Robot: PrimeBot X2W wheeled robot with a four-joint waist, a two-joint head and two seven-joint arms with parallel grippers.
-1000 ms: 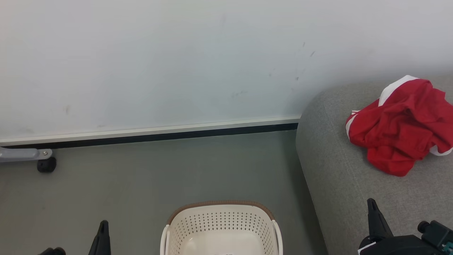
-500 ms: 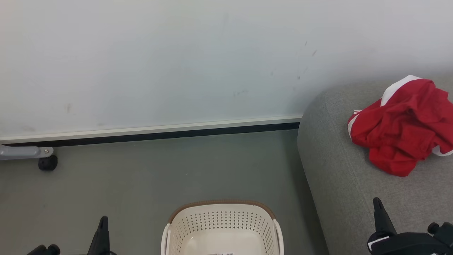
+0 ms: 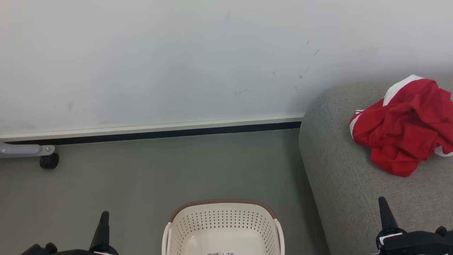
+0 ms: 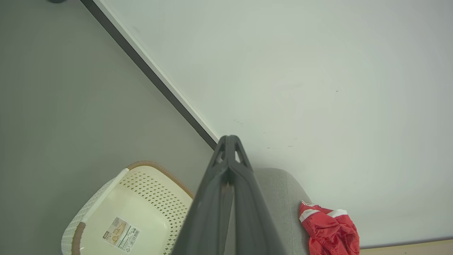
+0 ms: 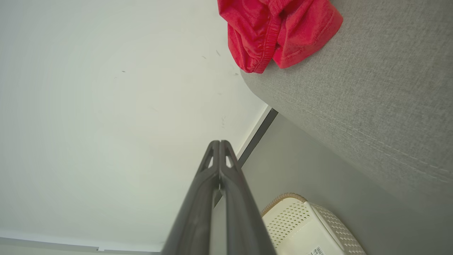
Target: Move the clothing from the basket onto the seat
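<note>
two grippers flank the basket point(image 3: 223, 206) in the head view: the left gripper point(image 3: 103, 216) stands to the basket's left above the grey floor point(image 3: 159, 170), the right gripper point(image 3: 383, 203) to the basket's right, with the seat point(image 3: 336, 184) behind it. both are closed with nothing held; in each wrist view the long dark fingers point(image 4: 208, 205) press together and meet at one tip

the basket, cream-white with perforated walls and a brown rim, sits on the floor; a barcode label point(image 4: 120, 233) lies on its pale bottom

the seat, grey upholstery with a rounded corner and a stitched seam, stands just right of the basket, a narrow strip of floor between them. the clothing point(image 3: 400, 131) lies on top of the seat, to the right of the basket and farther back, well apart from it: a crumpled red heap with white bands at its edges. how many garments make up the heap cannot be told. neither gripper touches it

behind the basket a pale wall point(image 3: 177, 63) rises from a white and black skirting strip point(image 3: 152, 129), and far to the basket's left, at the foot of that wall, a black caster point(image 3: 49, 161) sits under a grey metal leg point(image 3: 21, 150)
</note>
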